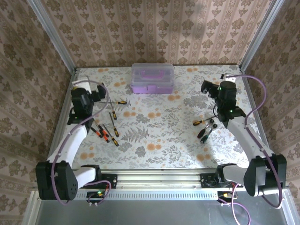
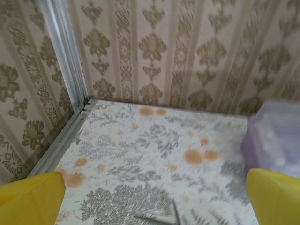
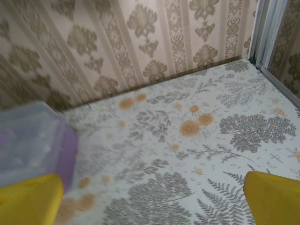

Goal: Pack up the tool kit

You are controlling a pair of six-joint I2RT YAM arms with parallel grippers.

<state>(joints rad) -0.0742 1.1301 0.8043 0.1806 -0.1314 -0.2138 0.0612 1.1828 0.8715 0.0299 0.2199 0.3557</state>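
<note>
The tool kit's purple box [image 1: 153, 78] stands shut at the back middle of the table, clear lid on top. It shows blurred at the right edge of the left wrist view [image 2: 276, 136] and at the left of the right wrist view [image 3: 33, 140]. Several orange-and-black screwdrivers [image 1: 107, 131] lie at front left, one more [image 1: 121, 101] near the left gripper [image 1: 99, 92]. Another lies at right [image 1: 201, 122]. Thin metal shafts lie on the table well below the open left gripper's [image 2: 154, 206] yellow fingers [image 2: 33, 199]. The right gripper [image 1: 207, 87] [image 3: 152, 201] is open over bare tablecloth, fingers [image 3: 274, 197] wide apart.
Patterned walls close in the back and both sides, with aluminium posts in the corners [image 2: 65, 61] [image 3: 262, 28]. A dark-handled tool [image 1: 205, 133] lies beside the right-hand screwdriver. The floral cloth [image 1: 154, 126] between the two groups is bare.
</note>
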